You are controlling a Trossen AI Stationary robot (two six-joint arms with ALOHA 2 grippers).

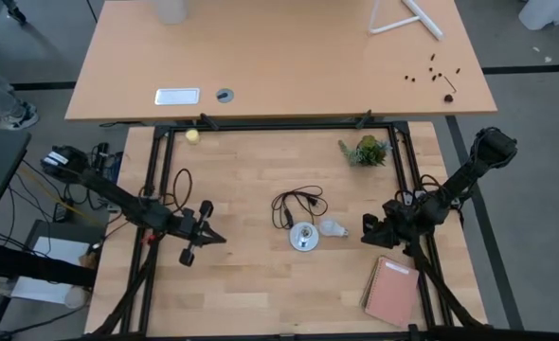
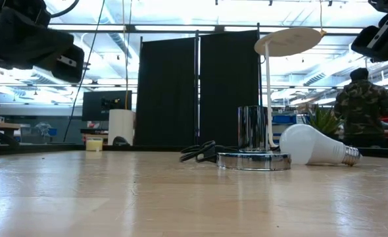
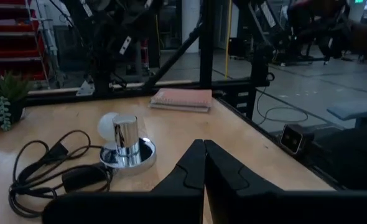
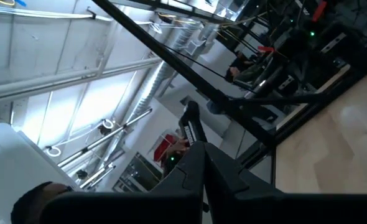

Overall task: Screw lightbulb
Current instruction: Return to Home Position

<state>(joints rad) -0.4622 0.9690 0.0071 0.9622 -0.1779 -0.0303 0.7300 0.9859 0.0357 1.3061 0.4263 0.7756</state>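
The white lightbulb (image 1: 333, 227) lies on its side on the table, just right of the round silver socket disc (image 1: 304, 237); in the low view the lightbulb (image 2: 312, 146) points its grey screw base to the right. The socket disc (image 3: 127, 152) stands flat, its black cord (image 1: 296, 202) coiled behind it. My left gripper (image 1: 221, 238) hovers shut to the left of the disc, pointing level toward it. My right gripper (image 1: 365, 227) hangs shut to the right of the bulb, tipped upward. Neither touches anything.
A pink notebook (image 1: 392, 290) lies near the front right. A small potted plant (image 1: 366, 151) stands at the back right and a yellowish ball (image 1: 192, 135) at the back left. A person (image 2: 363, 108) stands in the room beyond the table.
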